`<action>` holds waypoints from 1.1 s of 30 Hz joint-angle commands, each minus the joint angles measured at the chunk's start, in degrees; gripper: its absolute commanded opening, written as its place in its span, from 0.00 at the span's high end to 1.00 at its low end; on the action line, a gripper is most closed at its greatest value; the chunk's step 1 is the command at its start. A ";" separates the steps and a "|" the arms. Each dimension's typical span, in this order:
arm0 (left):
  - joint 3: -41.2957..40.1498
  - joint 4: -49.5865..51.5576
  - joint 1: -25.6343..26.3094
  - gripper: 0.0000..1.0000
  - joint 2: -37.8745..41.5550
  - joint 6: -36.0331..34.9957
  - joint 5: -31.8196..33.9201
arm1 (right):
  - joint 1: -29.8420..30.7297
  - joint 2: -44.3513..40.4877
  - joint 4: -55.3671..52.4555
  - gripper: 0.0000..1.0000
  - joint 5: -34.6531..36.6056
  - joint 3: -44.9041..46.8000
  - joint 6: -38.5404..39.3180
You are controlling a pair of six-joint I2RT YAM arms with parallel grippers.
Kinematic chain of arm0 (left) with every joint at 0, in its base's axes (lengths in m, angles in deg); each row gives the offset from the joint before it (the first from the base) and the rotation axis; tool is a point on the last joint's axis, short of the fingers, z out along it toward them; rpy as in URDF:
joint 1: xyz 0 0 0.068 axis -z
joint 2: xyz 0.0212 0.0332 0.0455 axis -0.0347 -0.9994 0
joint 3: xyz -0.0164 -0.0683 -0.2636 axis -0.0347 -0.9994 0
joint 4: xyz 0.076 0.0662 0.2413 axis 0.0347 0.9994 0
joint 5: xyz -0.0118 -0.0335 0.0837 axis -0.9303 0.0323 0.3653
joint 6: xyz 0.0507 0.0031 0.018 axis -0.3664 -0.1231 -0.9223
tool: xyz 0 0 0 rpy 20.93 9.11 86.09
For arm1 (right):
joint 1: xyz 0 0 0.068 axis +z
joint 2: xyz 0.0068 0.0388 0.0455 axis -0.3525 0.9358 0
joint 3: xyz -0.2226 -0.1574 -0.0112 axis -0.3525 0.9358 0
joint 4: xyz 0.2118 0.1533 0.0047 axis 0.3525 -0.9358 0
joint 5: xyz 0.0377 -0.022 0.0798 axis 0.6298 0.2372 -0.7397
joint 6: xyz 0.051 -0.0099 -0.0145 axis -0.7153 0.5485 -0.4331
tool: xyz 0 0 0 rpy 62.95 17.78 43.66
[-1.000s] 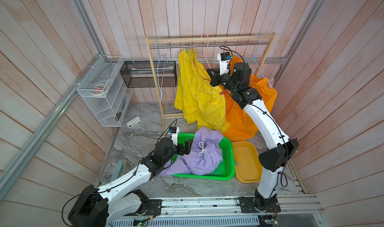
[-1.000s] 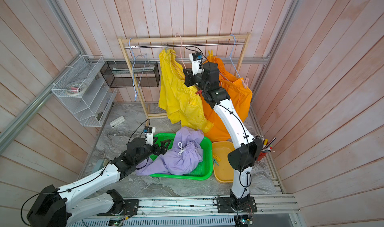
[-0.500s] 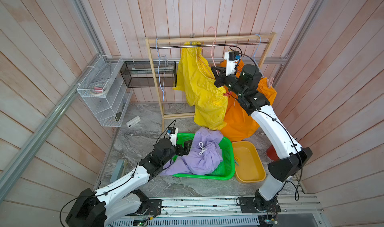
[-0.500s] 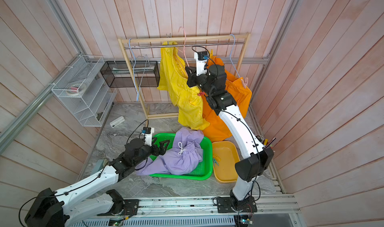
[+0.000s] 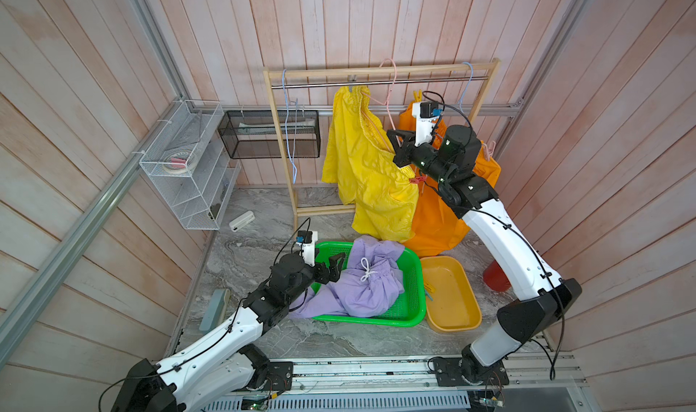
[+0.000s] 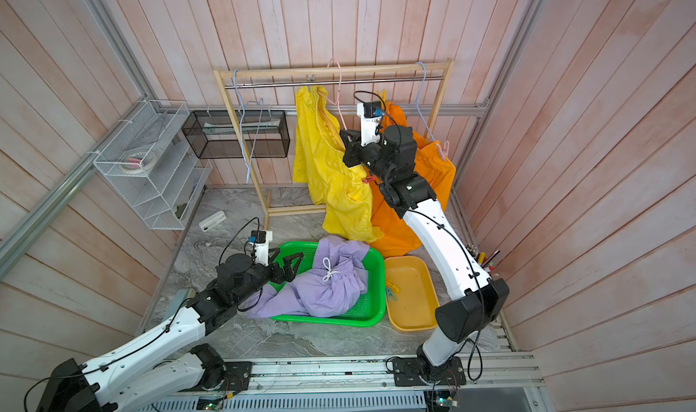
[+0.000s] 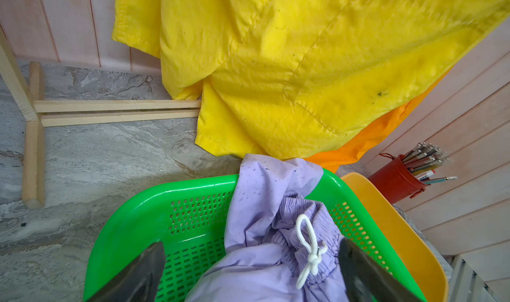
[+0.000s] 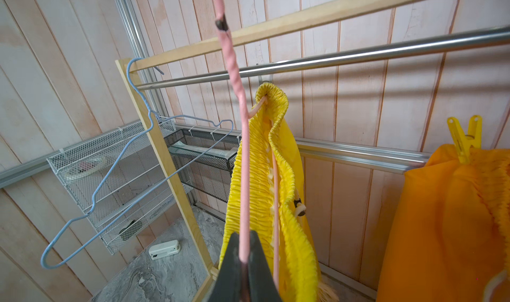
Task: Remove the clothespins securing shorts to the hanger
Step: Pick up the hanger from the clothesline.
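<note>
No brand or label can be read anywhere; the print on the pens and pencils (image 7: pixel 425 159) in the red cup (image 7: pixel 394 181) is too small to make out.

The green basket (image 7: pixel 165 187) on the worktop (image 5: pixel 256 248) holds the lilac shorts (image 5: pixel 361 285), with one leg spilling over its rim. Just beside it, the yellow tub (image 5: pixel 452 304) holds a yellow and a teal clothespin (image 6: pixel 391 290) near its edge. On the wall, a white wire shelf (image 5: pixel 180 187) carries a roll of tape (image 5: pixel 177 164), next to a black mesh basket (image 5: pixel 271 137).

The left gripper (image 5: pixel 335 266) hovers over the basket with its jaws spread wide and nothing between them. The right gripper (image 8: pixel 244 248) is clamped on the wire of the pink hanger (image 8: pixel 242 148), which is lifted off the wooden rack (image 5: pixel 376 71). The yellow shorts (image 5: pixel 361 172) hang bunched from that hanger. A red clothespin (image 5: pixel 415 180) sits at their waistband, under the right arm's wrist. Behind them, the orange shorts (image 5: pixel 433 218) are pinned up by a yellow clothespin (image 8: pixel 465 140) and a pale pink clothespin (image 5: pixel 488 150).
</note>
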State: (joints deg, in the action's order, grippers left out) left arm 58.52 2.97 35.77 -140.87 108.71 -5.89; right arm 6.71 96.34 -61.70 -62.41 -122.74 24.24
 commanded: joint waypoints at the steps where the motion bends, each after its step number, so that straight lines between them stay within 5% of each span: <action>1: 1.00 1.14 -0.38 0.00 0.60 0.39 0.20 | 0.15 0.28 2.01 1.00 -3.00 -1.39 -0.51; 5: 1.80 1.90 -0.33 0.00 0.22 0.12 0.68 | 0.67 -2.73 5.20 1.00 -4.05 3.25 -0.82; 9: 4.90 5.18 -0.61 0.00 0.54 1.34 0.63 | 1.33 -5.84 -2.82 1.00 -5.70 5.15 -1.30; 14: 9.11 5.86 -0.74 0.00 0.63 1.10 -1.82 | 2.08 -13.29 -1.20 1.00 -2.06 17.21 0.10; 33: 11.92 11.97 -0.84 0.00 3.79 2.33 3.74 | 3.99 -34.37 0.88 1.00 -14.79 18.76 -1.61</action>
State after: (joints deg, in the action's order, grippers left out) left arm 68.53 13.12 35.18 -138.53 110.24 -4.01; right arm 10.36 63.03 -66.35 -73.39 -101.06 23.34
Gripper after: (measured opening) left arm 0.998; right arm 0.062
